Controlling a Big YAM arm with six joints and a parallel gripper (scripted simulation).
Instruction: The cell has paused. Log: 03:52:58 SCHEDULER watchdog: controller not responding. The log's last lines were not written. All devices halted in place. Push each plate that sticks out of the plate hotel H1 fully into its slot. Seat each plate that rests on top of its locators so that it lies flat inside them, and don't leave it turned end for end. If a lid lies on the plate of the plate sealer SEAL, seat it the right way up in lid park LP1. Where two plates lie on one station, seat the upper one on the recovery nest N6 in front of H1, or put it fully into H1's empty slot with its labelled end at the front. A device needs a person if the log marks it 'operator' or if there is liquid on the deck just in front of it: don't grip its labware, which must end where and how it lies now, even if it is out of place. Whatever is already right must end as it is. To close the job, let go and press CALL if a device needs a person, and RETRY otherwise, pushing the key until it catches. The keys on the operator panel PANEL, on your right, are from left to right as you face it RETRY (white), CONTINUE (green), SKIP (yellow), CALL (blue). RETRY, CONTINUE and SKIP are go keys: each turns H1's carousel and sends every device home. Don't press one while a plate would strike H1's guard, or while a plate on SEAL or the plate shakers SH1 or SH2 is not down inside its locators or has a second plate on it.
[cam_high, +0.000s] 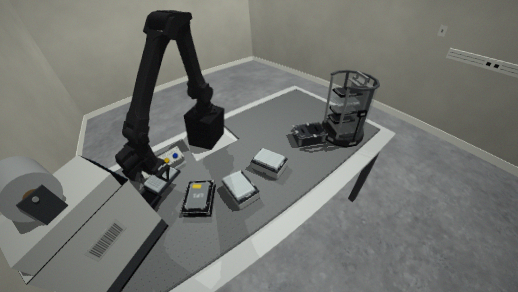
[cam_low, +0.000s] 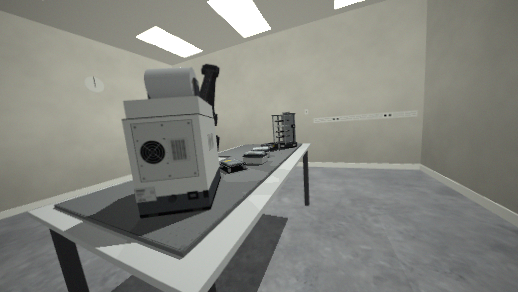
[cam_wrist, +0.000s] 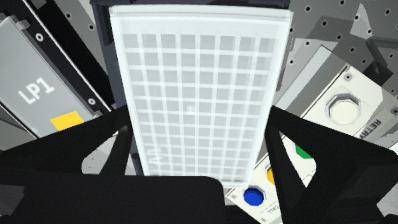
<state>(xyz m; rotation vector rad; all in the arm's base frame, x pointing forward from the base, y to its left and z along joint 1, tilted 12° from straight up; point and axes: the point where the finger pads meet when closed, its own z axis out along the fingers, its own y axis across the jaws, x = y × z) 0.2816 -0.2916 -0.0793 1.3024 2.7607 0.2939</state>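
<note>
My gripper (cam_high: 154, 177) (cam_wrist: 198, 112) is low at the sealer, its fingers along both long sides of a pale plate (cam_high: 160, 185) (cam_wrist: 200, 70) with a glassy top. Both fingertips appear to touch its edges, so it looks shut on it. The plate is over its dark station; whether a separate lid is on it I cannot tell. Lid park LP1 (cam_high: 198, 201) (cam_wrist: 20, 67) shows its grey face and yellow mark, with no lid seen. Panel PANEL (cam_wrist: 327, 125) shows the white RETRY key (cam_wrist: 344, 111), green key (cam_wrist: 303, 151) and blue CALL key (cam_wrist: 254, 196).
The sealer housing (cam_high: 65, 215) (cam_low: 165, 150) stands beside the arm. Two stations hold pale plates (cam_high: 240, 185) (cam_high: 270, 159) beyond LP1. The plate hotel H1 (cam_high: 350, 112) (cam_low: 285, 131) stands at the far end, with the dark nest N6 (cam_high: 309, 132) in front of it.
</note>
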